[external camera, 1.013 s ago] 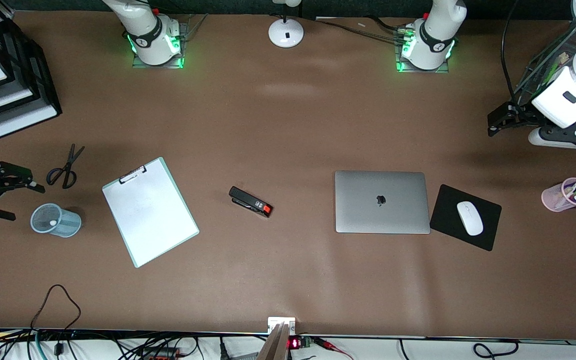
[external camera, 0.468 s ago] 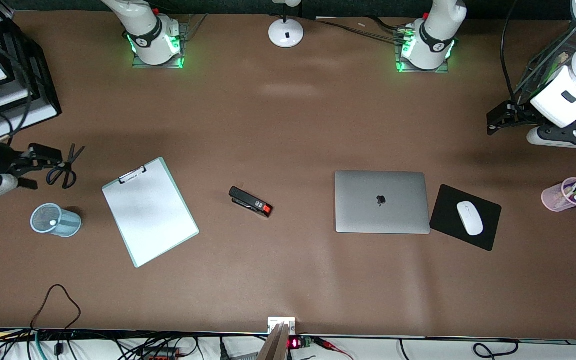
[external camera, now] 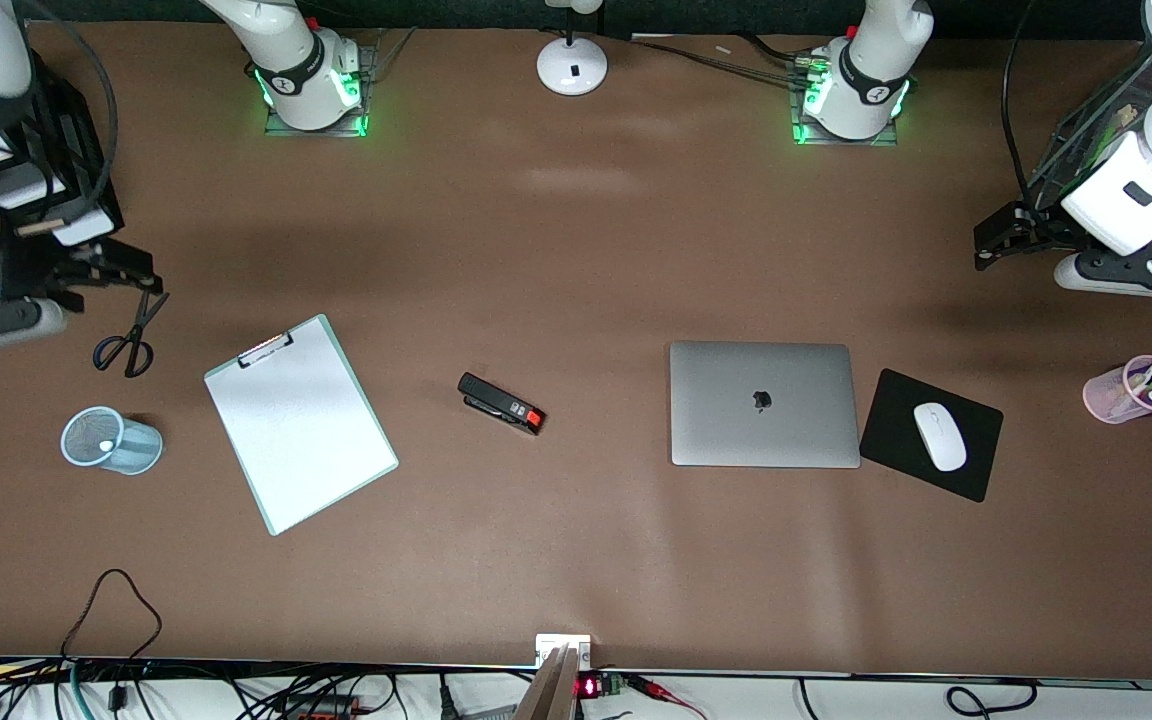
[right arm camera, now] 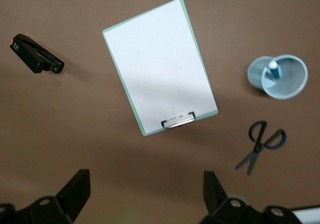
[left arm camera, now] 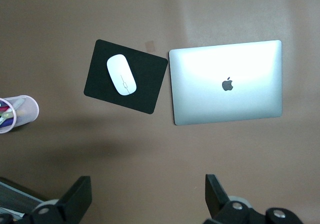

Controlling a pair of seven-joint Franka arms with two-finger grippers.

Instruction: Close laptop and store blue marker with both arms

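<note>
- Lying shut on the worktop (external camera: 576,250), the laptop (external camera: 764,404) sits beside the mouse pad (external camera: 931,434).
- Left hand (external camera: 998,238) hangs empty, jaws wide, over the worktop's left-arm end; right hand (external camera: 116,268) likewise above the scissors (external camera: 131,335).
- Blue marker (right arm camera: 273,68) stands in the blue mesh cup (external camera: 111,440).
- Risk: a low sweep could nudge the cup over, spilling the marker.

We see even overhead light on the matte brown desk (external camera: 576,250), with soft, broad shadows under the arms at both ends. Green glow pools at the two white arm bases (external camera: 314,90). In the left wrist view the closed silver-grey laptop lid (left arm camera: 227,82) glares nearly white. Front view stays sharp; wrist views slightly soft, the dark jaws blurred.
</note>
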